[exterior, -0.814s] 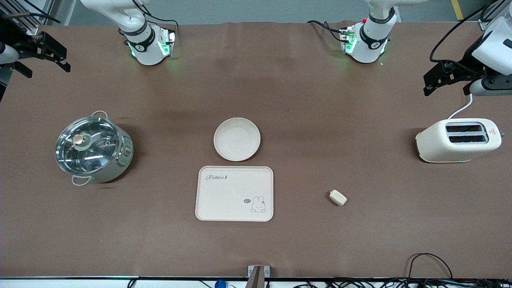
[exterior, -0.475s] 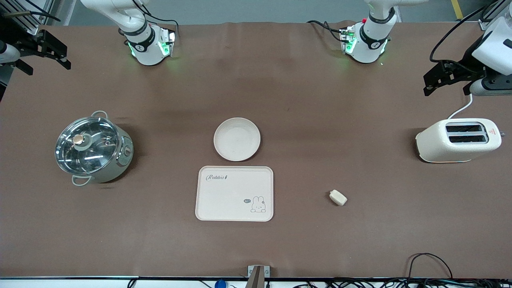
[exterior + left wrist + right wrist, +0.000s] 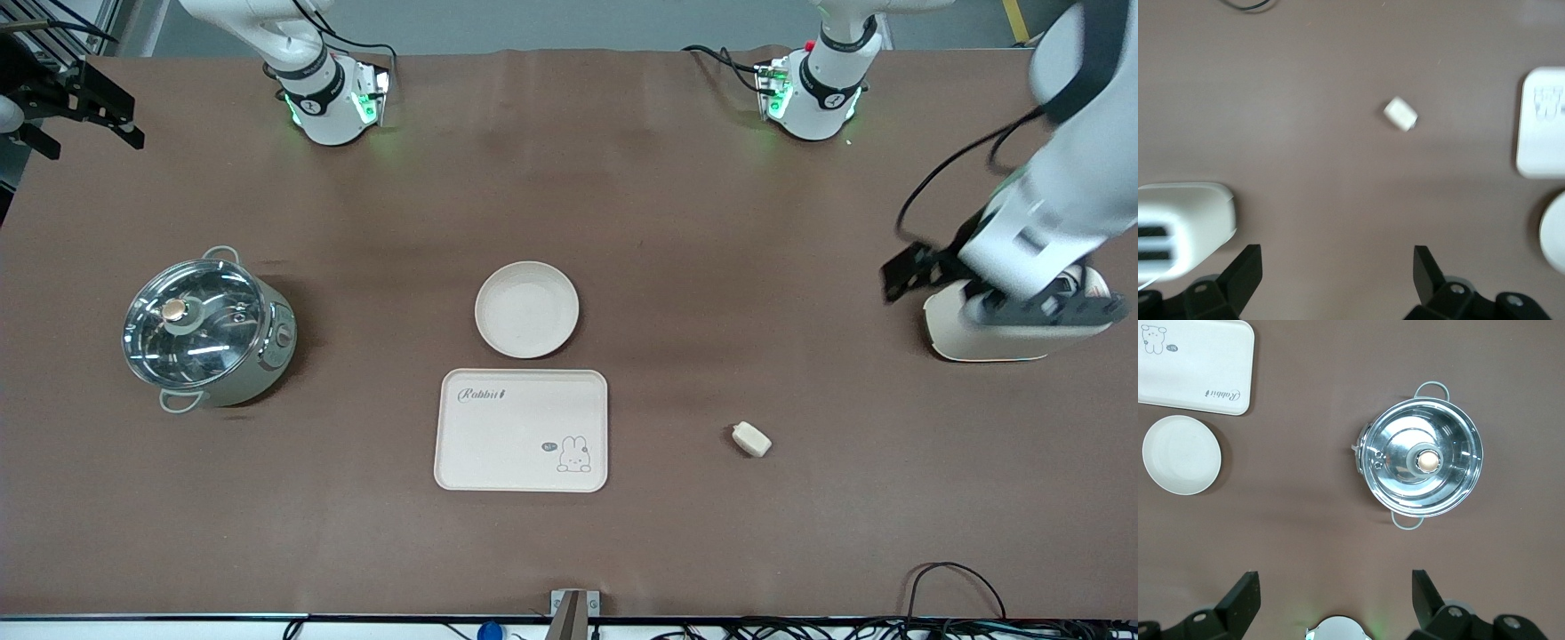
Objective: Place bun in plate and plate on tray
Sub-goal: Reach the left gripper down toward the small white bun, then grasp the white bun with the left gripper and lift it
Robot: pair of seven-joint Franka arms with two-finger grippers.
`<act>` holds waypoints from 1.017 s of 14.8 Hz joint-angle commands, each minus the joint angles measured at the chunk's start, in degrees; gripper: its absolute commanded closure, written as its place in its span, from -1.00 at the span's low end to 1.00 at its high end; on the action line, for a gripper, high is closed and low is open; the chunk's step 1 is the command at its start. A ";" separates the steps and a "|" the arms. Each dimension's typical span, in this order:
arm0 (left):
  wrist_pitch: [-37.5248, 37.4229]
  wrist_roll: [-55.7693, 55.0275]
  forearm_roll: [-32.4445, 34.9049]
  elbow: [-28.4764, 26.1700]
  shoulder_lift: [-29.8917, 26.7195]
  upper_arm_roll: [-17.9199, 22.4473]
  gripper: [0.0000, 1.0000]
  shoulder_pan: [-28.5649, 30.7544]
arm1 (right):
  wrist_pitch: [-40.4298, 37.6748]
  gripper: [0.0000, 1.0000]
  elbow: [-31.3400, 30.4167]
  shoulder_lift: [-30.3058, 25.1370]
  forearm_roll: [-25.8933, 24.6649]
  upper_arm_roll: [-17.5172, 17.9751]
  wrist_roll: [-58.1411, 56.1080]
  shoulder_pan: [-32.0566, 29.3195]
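The bun (image 3: pixel 751 439) (image 3: pixel 1401 114) lies alone on the brown table, toward the left arm's end from the tray (image 3: pixel 521 430) (image 3: pixel 1541 133) (image 3: pixel 1195 367). The empty round plate (image 3: pixel 526 309) (image 3: pixel 1181 455) sits just farther from the front camera than the tray; its rim (image 3: pixel 1555 233) shows in the left wrist view. My left gripper (image 3: pixel 916 271) (image 3: pixel 1336 273) hangs open and empty over the table by the toaster, well short of the bun. Over the table corner at the right arm's end, my right gripper (image 3: pixel 107 116) (image 3: pixel 1335 600) is open and empty.
A cream toaster (image 3: pixel 1013 333) (image 3: pixel 1181 227) stands at the left arm's end, partly covered by the left arm. A steel pot with a glass lid (image 3: pixel 204 324) (image 3: pixel 1425 459) stands toward the right arm's end. Cables run along the table's front edge (image 3: pixel 951 587).
The left arm has swung in from the table's end and now hangs over the toaster. The right gripper has drifted slightly toward the table corner. Bun, plate and tray have not moved.
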 commanded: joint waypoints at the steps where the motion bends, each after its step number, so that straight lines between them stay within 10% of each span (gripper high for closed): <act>1: 6.87 -8.82 -0.52 2.80 8.28 -0.32 -1.00 -1.00 | 1.37 -1.00 -1.33 -1.30 -0.85 0.43 0.43 -0.84; 6: 20.86 -25.36 1.40 2.71 18.48 -0.23 -1.00 -4.16 | 4.44 -1.00 -4.48 -1.30 0.12 0.52 0.52 -1.45; 15: 24.04 -53.94 14.42 2.53 28.77 -0.23 -1.00 -8.47 | 11.47 -1.00 -9.76 -0.42 2.75 0.78 0.78 0.13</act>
